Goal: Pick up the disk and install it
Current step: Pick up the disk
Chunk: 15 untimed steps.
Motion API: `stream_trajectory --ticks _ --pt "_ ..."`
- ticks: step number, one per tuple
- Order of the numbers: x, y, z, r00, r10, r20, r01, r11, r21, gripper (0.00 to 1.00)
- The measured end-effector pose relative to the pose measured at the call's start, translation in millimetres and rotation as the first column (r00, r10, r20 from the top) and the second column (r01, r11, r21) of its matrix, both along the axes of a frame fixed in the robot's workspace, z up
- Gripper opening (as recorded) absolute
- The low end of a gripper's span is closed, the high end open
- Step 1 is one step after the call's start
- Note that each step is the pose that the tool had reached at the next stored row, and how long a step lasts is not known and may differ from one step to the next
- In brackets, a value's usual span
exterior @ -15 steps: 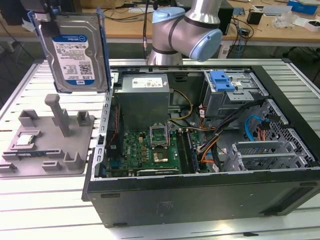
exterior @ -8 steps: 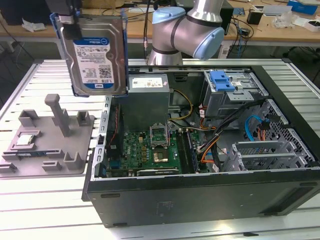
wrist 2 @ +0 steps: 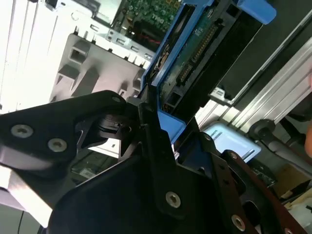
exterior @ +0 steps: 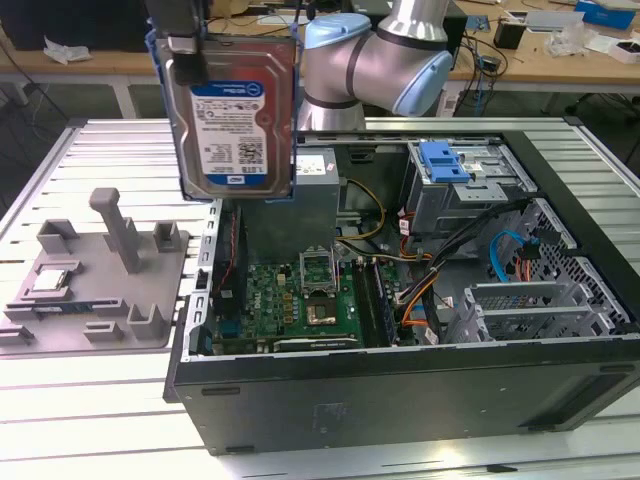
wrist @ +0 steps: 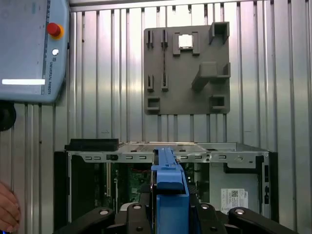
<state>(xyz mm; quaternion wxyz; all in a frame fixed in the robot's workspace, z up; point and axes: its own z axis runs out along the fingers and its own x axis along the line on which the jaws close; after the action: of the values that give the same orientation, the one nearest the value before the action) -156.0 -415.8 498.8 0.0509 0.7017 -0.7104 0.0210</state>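
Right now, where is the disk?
The disk hangs upright in the hand, at the exterior view's upper left, above the open computer case and near the grey tray.

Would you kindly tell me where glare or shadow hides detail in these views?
Second wrist view: the slatted table is washed out white, the gripper near-black. Exterior view: the disk plainly lit, the case front dark. First wrist view: evenly lit.

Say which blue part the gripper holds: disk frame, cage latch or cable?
The disk frame: the gripper is shut on the disk, held above the case. The latch sits on the cage; the cable lies inside.
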Motion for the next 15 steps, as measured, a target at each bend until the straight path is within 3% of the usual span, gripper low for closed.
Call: stream_trajectory --ticks 12,15 --pt "56.4 -20.1 3.3 0.9999 0.0 -0.0117 0.0 1.0 -0.0002 0.36" --pt "86.5 -30.7 5.3 0.9999 0.0 -0.0173 0.0 1.0 -0.0002 0.36"
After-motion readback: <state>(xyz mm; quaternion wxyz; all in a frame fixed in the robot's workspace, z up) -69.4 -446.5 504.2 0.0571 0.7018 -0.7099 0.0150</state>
